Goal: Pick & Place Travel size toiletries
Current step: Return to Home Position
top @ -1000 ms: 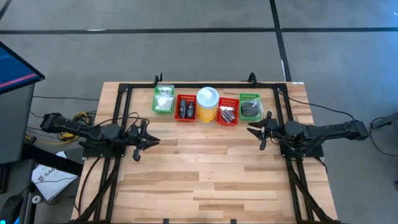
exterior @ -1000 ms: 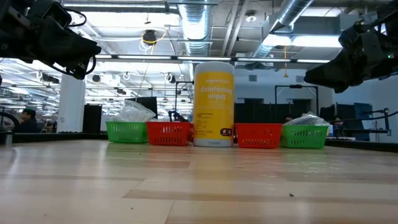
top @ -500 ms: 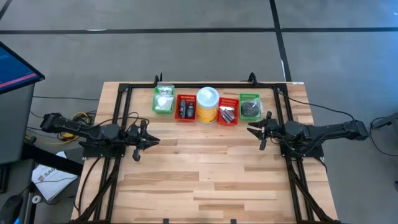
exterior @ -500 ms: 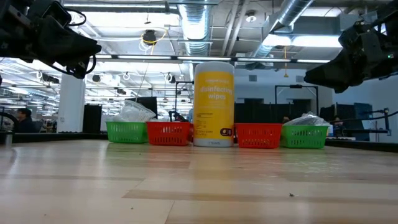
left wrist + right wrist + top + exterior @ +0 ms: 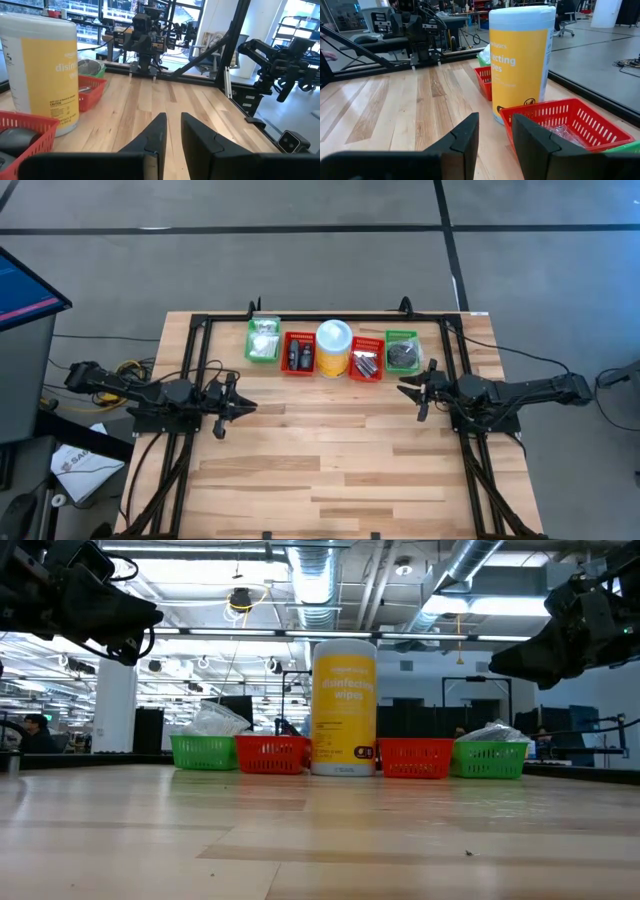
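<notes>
High view: yellow canister (image 5: 334, 340) stands between red baskets (image 5: 298, 373) holding toiletries (image 5: 299, 355).

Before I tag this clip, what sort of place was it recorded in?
Probably a robotics lab or industrial workshop: exposed ceiling ducts, a bare concrete floor around the wooden table, and what looks like another arm rig beyond it.

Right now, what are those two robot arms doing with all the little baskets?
Nobody is holding anything. The left gripper and right gripper hover open and empty at two sides of the table. The small toiletries lie sorted in a row of baskets: white cotton packs in the left green basket, black pieces in the left red basket, silvery bits in the right red basket, dark discs in the right green basket. The yellow canister stands in the middle.
</notes>
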